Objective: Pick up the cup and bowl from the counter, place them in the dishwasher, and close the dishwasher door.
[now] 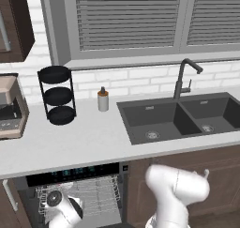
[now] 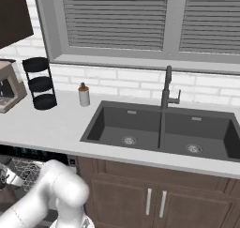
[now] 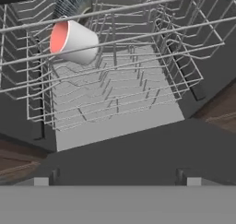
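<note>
Jaws [image 3: 118,181] spread wide, gripping nothing, poised over open dishwasher [image 1: 75,171]. White wire rack [image 3: 115,80] below; cup [image 3: 73,42] lies tipped on its side in rack's far corner, red inside showing. Something grey, speckled just behind cup, unclear. Countertop [image 1: 89,138] above: soap bottle [image 1: 103,99], black tiered rack [image 1: 57,95], dark double sink [image 1: 183,117], faucet [image 1: 183,77], coffee machine [image 1: 10,107] at left.

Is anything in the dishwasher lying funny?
Yes. The cup lies tipped on its side in the white wire rack, its red inside facing sideways rather than standing upright. A grey bowl sits just behind it.
</note>
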